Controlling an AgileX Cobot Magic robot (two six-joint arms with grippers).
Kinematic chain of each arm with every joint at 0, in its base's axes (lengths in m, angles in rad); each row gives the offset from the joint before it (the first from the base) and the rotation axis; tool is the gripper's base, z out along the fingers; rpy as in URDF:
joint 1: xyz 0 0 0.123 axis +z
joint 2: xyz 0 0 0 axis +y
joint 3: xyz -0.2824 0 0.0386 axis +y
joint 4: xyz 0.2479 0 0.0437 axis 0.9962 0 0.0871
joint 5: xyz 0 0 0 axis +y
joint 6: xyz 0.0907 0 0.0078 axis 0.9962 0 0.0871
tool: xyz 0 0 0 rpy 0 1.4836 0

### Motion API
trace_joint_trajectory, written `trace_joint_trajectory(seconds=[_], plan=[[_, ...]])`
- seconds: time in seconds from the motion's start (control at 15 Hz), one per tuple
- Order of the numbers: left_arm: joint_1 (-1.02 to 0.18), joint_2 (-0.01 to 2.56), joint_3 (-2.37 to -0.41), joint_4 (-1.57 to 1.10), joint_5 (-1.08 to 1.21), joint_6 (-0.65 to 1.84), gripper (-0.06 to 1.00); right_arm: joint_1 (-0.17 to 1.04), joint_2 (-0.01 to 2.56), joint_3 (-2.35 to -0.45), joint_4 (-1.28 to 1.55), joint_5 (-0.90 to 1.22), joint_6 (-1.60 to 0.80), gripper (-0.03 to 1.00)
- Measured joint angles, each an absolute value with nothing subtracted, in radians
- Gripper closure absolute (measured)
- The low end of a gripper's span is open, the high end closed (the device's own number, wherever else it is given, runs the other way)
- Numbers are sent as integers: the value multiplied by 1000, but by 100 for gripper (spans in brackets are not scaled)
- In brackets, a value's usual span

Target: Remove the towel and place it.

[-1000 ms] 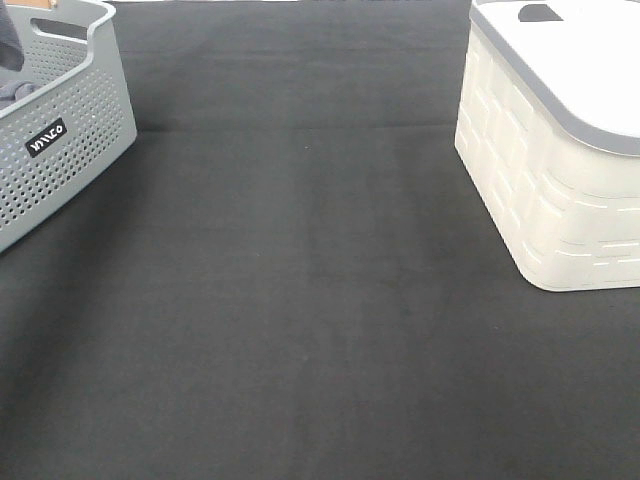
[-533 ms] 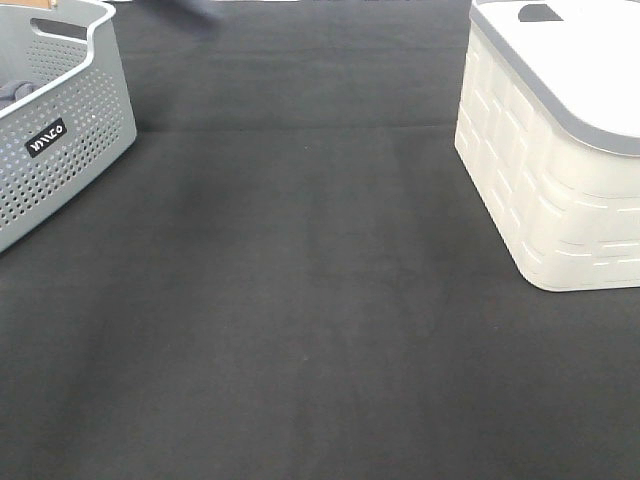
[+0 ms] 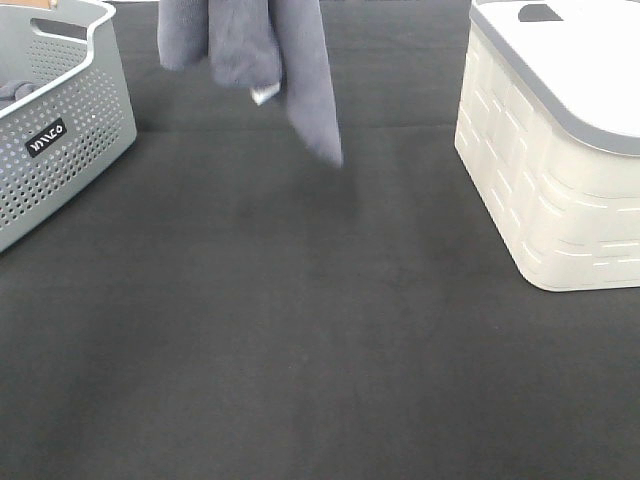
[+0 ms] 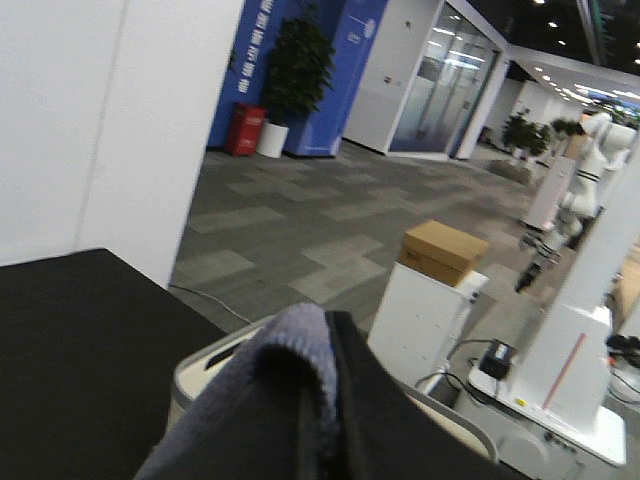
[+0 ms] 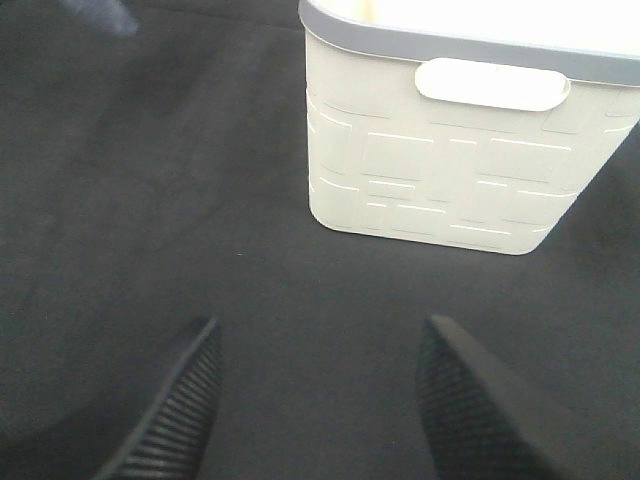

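The towel (image 3: 250, 45), grey-lavender terry with a small white tag (image 3: 265, 95), hangs bunched from above the top edge of the exterior view, over the mat between the two baskets, its lowest corner off the mat. In the left wrist view the towel (image 4: 285, 385) fills the foreground, pinched in my left gripper (image 4: 322, 410), which is shut on it. My left gripper is above the frame in the exterior view. My right gripper (image 5: 320, 400) is open and empty, well above the black mat in front of the white basket (image 5: 450, 150).
A perforated grey basket (image 3: 70, 130) stands at the far left with a bluish cloth bundle (image 3: 12, 92) inside. A white lidded basket (image 3: 550, 170) stands at the right. A black mat (image 3: 300, 330) covers the table.
The towel has come up out of the grey basket and moved right: a second ago only a dark edge showed over the basket; now it hangs in full view at top centre.
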State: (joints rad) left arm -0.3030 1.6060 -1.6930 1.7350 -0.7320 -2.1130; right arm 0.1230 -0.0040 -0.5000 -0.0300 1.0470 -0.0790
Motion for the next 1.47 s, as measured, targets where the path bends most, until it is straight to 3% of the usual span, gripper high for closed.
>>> trace_joint_trajectory(seconds=[0.2,0.53,0.93,1.27,1.47], plan=[[-304,1616,-1635,1739,-768,-2123,94,123,31,-503,35,1043,-79,38],[-305,1561,-1333,1754,-552,-2076,94,123,203,-523,213,902,-154,38],[-305,1549,-1247,1754,-632,-2027,94,123,551,-523,835,621,-793,38],[-326,1549,-1301,1754,-597,-2067,94,123,904,-523,1356,593,-1394,39],[-416,1549,-1312,1753,-492,-2070,94,251,1063,-523,1655,564,-1749,39]])
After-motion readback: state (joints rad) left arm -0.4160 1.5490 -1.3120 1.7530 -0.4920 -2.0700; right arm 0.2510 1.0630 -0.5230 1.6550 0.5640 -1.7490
